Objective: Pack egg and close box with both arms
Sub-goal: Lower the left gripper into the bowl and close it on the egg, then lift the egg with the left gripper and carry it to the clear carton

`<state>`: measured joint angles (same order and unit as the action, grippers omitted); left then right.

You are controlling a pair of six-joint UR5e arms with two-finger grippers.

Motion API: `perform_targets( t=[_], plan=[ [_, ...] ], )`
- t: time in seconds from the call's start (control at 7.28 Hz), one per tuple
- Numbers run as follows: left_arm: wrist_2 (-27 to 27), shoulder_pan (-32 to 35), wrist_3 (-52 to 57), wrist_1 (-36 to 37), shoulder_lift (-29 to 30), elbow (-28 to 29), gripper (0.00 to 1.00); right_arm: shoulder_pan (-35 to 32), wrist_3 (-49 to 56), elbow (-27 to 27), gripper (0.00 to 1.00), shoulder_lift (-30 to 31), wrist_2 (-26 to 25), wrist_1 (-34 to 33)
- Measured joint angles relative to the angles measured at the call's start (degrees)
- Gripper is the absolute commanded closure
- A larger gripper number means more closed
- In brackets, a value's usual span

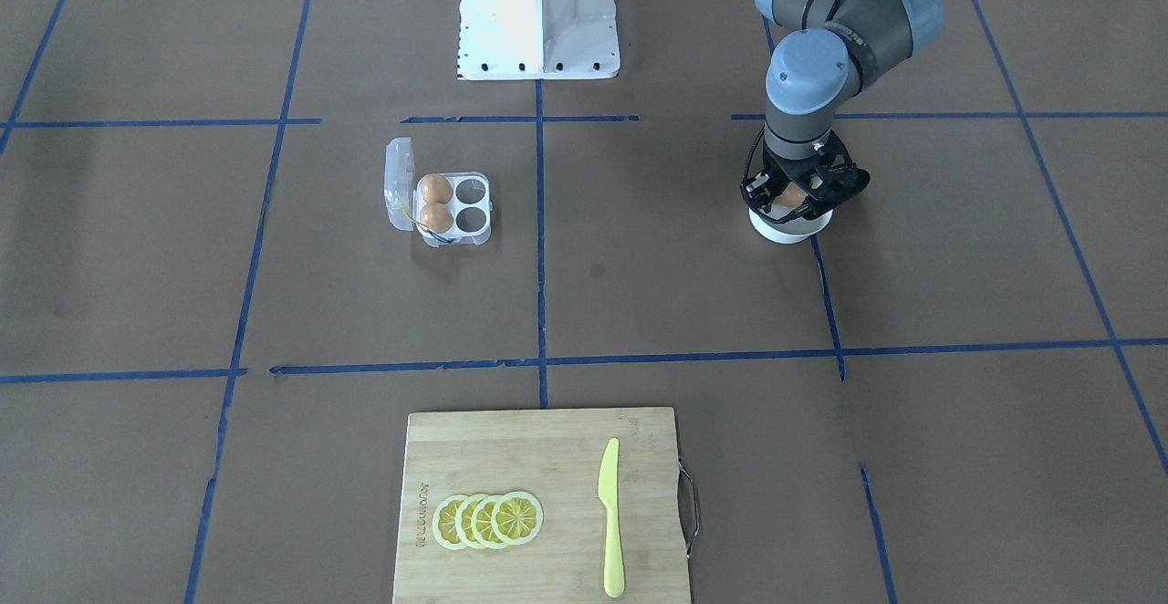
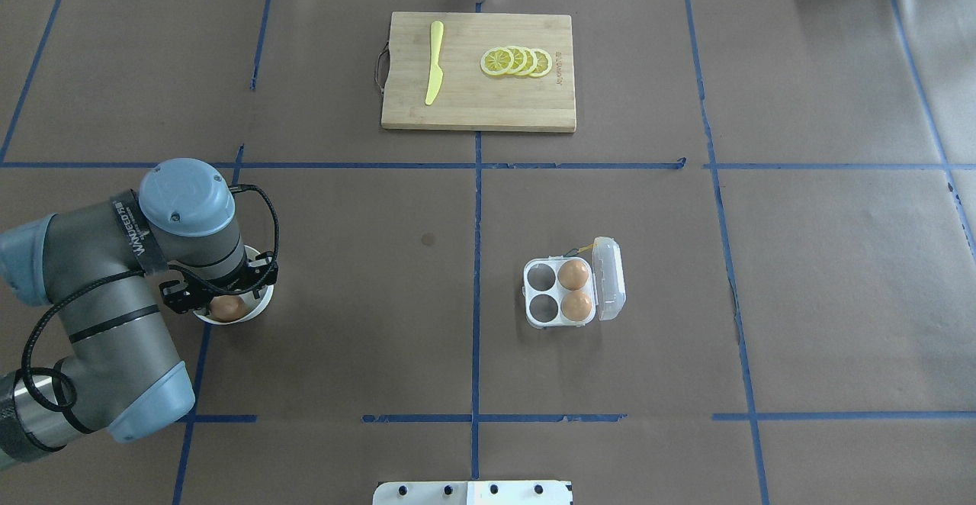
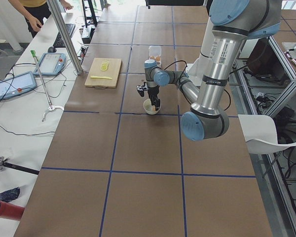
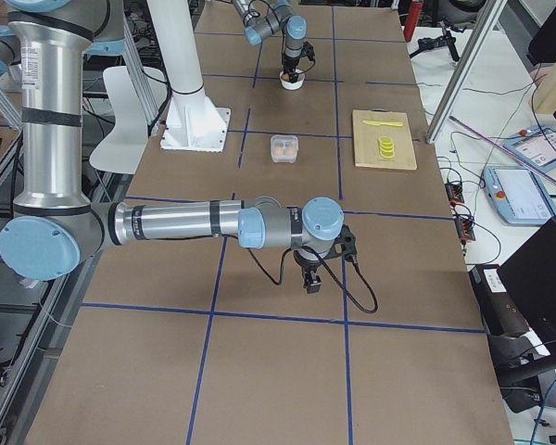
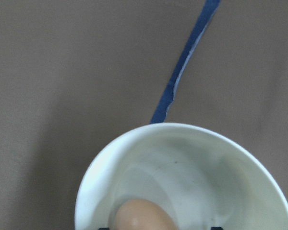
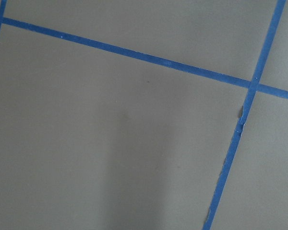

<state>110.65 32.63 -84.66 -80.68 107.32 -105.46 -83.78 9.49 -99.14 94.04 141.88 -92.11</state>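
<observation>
Egg: the egg [image 2: 226, 307] lies in the white bowl [image 2: 261, 300] at the left of the tabletop [image 2: 381, 299], well apart from the box.
Left end effector: the left end effector [image 1: 792, 201] sits low over the bowl with a jaw on either side of the egg. The wrist view shows a gap beside the egg, so I read it as open, not yet clamped.
Right end effector: the right end effector [image 4: 310, 278] hangs over bare tabletop further right than the box. I cannot tell whether it is open or closed.
Box: the box [image 2: 534, 292] stands right of centre with its lid up. Two brown eggs [image 2: 573, 275] fill the cups beside the lid, and the two left cups are empty.
Done: by my reading, nothing yet for this egg.
Left to do: grip, lift, carry right, seat in an empty cup, then close the lid with both arms.
</observation>
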Motion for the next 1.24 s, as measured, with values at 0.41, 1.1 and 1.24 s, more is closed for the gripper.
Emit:
perform_targets(
  t=[0.41, 1.1, 1.24],
  plan=[
    [0.0, 0.0, 0.2, 0.0, 0.0, 0.1, 0.76, 0.0, 0.0, 0.0, 0.00, 0.0, 0.0, 0.0],
    [0.0, 0.2, 0.6, 0.3, 0.0, -0.5, 1.00, 0.0, 0.0, 0.1, 0.00, -0.1, 0.0, 0.0],
    [0.0, 0.6, 1.0, 0.8, 0.2, -0.8, 1.00, 0.0, 0.0, 0.1, 0.00, -0.2, 0.0, 0.0]
  ],
)
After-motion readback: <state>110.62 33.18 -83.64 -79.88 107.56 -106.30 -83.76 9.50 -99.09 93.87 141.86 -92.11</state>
